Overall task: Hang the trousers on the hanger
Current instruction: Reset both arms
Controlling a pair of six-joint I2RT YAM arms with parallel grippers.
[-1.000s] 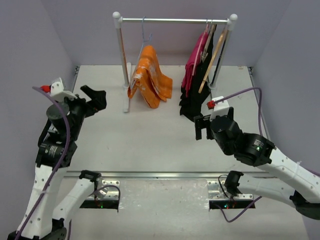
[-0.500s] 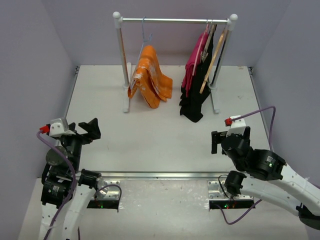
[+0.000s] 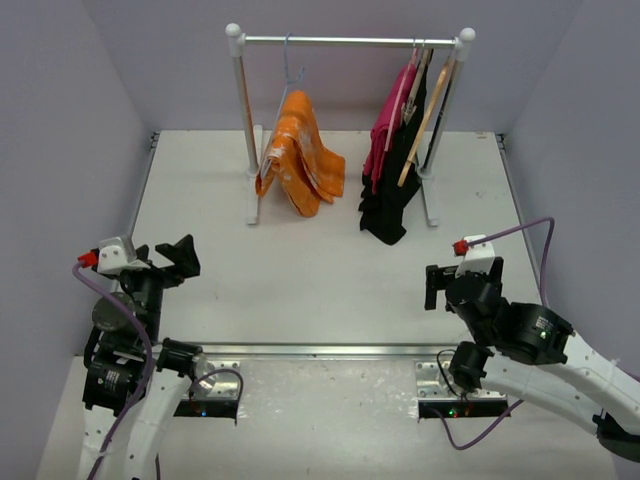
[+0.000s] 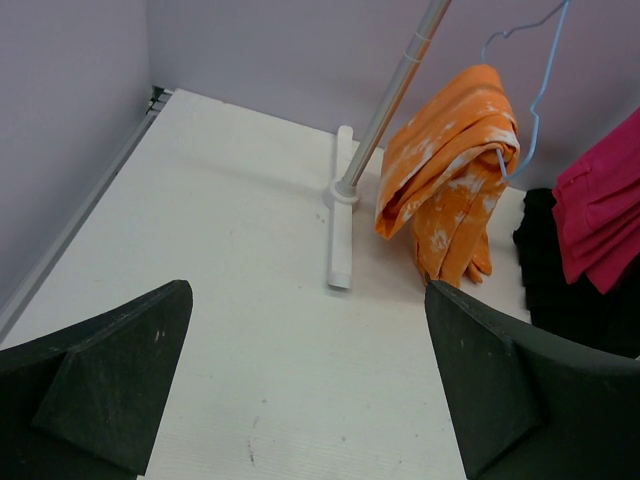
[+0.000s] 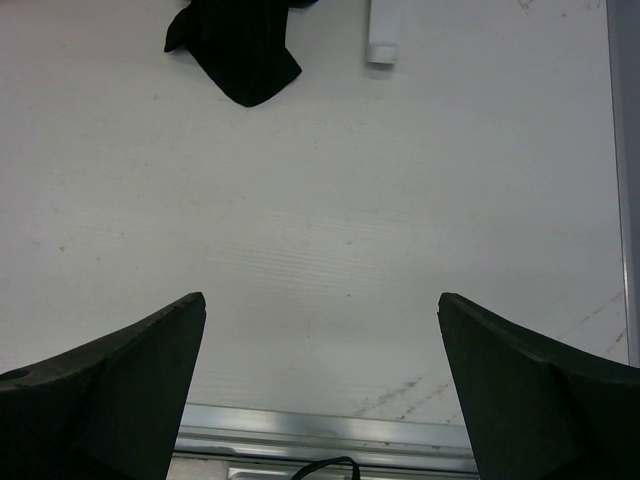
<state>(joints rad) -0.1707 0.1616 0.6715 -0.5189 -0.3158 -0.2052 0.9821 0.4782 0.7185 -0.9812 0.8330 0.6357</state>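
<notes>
The orange trousers (image 3: 298, 150) with white blotches hang folded over the thin pale blue wire hanger (image 3: 291, 68), whose hook sits on the rack's rail. The left wrist view shows the trousers (image 4: 450, 150) draped on the hanger (image 4: 544, 85), with their lower ends touching the table. My left gripper (image 3: 172, 262) is open and empty near the front left, far from the rack; its jaws (image 4: 308, 300) frame bare table. My right gripper (image 3: 433, 287) is open and empty at the front right, its jaws (image 5: 320, 300) over bare table.
The white clothes rack (image 3: 350, 41) stands at the back. On its right end hang a pink garment (image 3: 385, 135), a black garment (image 3: 390, 205) and a wooden hanger (image 3: 425, 120). Grey walls enclose the table on three sides. A metal rail (image 3: 320, 350) runs along the near edge.
Both arms have drawn back from mid-table toward the near edge, most of it in the first half second. The trousers and hanger have not moved.
</notes>
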